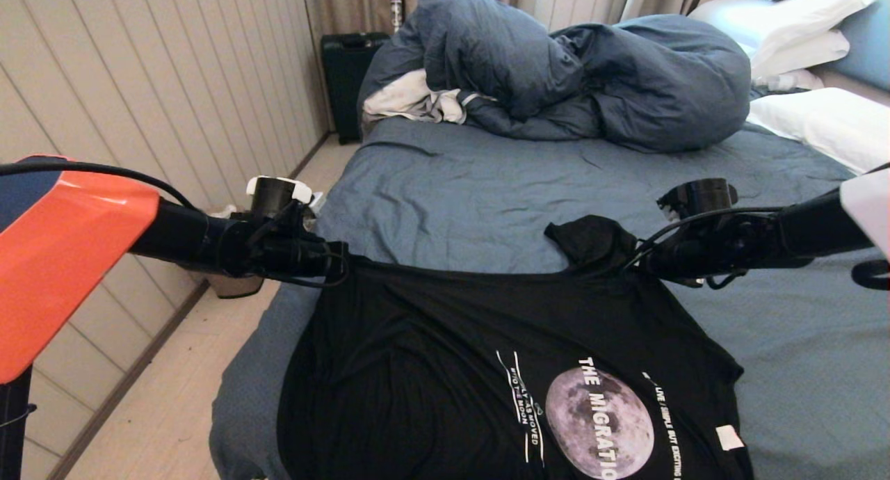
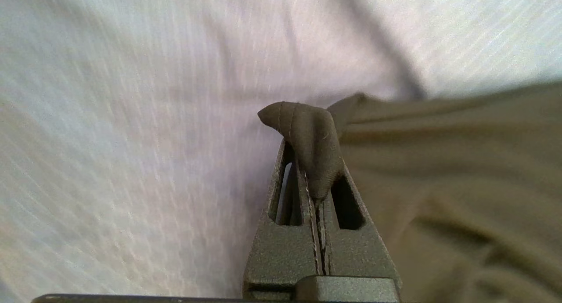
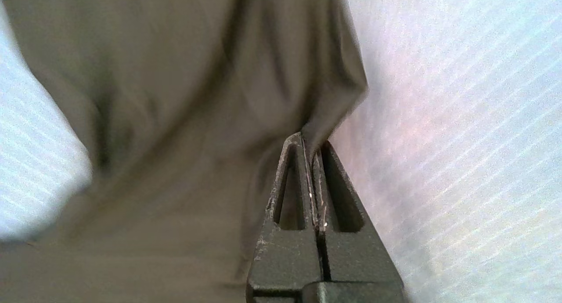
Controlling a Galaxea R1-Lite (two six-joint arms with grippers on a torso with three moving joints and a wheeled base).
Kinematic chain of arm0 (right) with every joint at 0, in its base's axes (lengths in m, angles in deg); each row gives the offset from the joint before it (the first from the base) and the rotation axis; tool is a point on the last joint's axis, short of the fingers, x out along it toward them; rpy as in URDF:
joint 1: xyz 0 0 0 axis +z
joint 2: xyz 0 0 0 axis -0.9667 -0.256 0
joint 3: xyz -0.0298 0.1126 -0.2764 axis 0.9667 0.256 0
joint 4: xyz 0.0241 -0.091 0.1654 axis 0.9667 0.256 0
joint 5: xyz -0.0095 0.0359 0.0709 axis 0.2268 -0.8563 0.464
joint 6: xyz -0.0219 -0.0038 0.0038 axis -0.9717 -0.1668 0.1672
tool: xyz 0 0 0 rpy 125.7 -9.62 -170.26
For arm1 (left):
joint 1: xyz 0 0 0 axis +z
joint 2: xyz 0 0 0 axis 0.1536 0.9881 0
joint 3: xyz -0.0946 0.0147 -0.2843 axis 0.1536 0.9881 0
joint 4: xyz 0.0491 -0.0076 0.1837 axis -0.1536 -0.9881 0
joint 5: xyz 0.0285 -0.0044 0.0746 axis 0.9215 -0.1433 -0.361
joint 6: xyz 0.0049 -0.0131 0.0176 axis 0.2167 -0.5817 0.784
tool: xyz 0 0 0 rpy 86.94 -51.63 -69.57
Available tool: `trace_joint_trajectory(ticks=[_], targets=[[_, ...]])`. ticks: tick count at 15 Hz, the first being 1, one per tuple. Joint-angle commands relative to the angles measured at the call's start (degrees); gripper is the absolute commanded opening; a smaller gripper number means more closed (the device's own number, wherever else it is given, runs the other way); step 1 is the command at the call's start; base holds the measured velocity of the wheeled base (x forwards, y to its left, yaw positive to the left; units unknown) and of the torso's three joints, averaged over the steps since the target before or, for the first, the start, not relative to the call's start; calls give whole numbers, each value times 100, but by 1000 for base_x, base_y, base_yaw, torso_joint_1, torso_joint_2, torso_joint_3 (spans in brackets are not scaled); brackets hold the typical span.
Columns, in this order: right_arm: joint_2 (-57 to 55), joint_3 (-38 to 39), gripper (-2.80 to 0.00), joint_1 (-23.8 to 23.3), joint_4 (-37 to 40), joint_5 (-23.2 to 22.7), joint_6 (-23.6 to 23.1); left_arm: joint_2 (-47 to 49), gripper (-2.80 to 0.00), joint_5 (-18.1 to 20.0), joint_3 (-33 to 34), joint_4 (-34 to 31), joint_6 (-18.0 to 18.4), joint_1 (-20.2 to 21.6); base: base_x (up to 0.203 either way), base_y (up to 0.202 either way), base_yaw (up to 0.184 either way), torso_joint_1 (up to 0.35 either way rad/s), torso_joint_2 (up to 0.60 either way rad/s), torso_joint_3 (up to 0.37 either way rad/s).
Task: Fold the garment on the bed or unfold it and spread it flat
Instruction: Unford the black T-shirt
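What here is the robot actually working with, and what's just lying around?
In use:
- black T-shirt
- bed
- left gripper, shut on the shirt's edge
- right gripper, shut on the shirt's edge

Just lying about:
- blue duvet
- white pillows
- black suitcase

Dim, even indoor light; glare whitens the pillows at far right; both wrist views show motion-blurred, washed-out sheet.

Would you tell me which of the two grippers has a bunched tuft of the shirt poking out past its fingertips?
The left gripper: a folded hem corner of the garment sticks out beyond its tips.
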Motion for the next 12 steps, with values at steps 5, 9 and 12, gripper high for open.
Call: trace_joint_trajectory(ticks=[5,9,12], targets=[[-149,-902,-280,-1,-16,697,-267,17,-280,-280,-938,-75,-2,117,0,0,0,0,0,0],[-542,-1752,-280,93,-14,1314,-370,193,-280,-485,-1514,-178,15,240,0,0,0,0,0,0],[-819,-2392,-280,146,-1,1504,-461,376,-280,-494,-2190,-537,10,302,0,0,0,0,0,0]])
